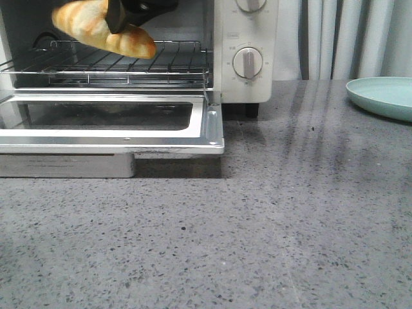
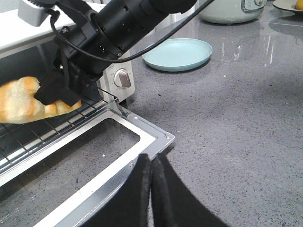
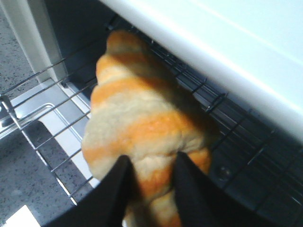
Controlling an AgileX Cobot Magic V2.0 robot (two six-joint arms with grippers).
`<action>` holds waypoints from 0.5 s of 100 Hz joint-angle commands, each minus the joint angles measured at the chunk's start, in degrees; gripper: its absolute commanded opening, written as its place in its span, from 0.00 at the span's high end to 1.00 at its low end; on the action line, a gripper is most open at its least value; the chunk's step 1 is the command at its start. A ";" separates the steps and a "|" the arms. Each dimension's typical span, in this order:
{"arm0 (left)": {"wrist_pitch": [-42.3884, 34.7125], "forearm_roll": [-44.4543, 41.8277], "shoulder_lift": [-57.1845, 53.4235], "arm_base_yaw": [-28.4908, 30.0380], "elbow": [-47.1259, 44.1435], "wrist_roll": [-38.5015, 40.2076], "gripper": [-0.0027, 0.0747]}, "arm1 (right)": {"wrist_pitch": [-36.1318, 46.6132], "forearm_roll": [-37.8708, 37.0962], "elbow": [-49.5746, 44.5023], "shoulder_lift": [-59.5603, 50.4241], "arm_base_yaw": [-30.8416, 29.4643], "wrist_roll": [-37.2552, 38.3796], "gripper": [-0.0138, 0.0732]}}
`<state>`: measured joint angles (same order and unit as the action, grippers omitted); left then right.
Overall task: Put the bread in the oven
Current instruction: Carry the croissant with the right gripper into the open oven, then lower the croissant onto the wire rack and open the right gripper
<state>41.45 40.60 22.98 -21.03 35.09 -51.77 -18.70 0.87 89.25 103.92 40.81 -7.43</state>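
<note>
The bread (image 1: 96, 27), a golden-orange roll with cream stripes, hangs in my right gripper (image 1: 119, 19), which is shut on it just above the wire rack (image 1: 129, 63) of the cream-white oven (image 1: 248, 51). The oven's glass door (image 1: 109, 125) lies open and flat. In the right wrist view the fingers (image 3: 113, 189) pinch the bread (image 3: 142, 123) over the rack, at the oven's mouth. In the left wrist view the bread (image 2: 23, 99) shows beside the right arm. My left gripper (image 2: 151, 163) is shut and empty, low near the door's corner.
A pale green plate (image 1: 383, 96) sits on the grey counter at the right, also in the left wrist view (image 2: 177, 54). The oven's dials (image 1: 248, 62) face front. A pale appliance (image 2: 229, 9) stands far back.
</note>
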 commanded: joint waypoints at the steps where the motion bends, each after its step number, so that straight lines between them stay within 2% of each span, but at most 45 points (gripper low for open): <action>1: -2.90 2.62 0.36 0.19 1.36 0.48 0.99 | 4.65 -0.12 2.28 -2.61 -0.86 1.24 0.30; 6: -2.90 2.62 0.36 0.19 1.36 0.48 0.99 | 4.65 -0.12 2.28 -2.49 -0.91 1.49 0.18; 10: -2.90 2.62 0.36 0.19 1.36 0.48 0.99 | 4.65 -0.12 2.28 -2.49 -0.91 1.49 0.12; 28: -2.90 2.62 0.36 0.19 1.36 0.48 0.99 | 2.15 0.52 2.28 -3.40 -0.79 1.49 0.16; 35: -3.39 2.62 0.36 0.19 1.36 0.48 0.99 | -0.88 2.28 2.28 -4.62 -0.68 1.49 0.23; 40: -4.50 2.62 0.06 0.19 1.36 0.48 0.99 | -3.72 2.92 2.28 -5.72 -0.53 1.49 0.32; 47: -7.48 2.62 -1.22 0.19 1.36 0.48 0.99 | -7.65 3.07 2.13 -7.73 0.09 1.49 0.55; 50: -9.11 2.62 -1.92 0.19 1.36 0.48 0.99 | -8.81 3.07 1.57 -8.76 0.57 1.49 0.68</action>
<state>39.54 40.60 22.19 -21.03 35.09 -51.77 -26.82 3.17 89.38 101.28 40.65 -6.02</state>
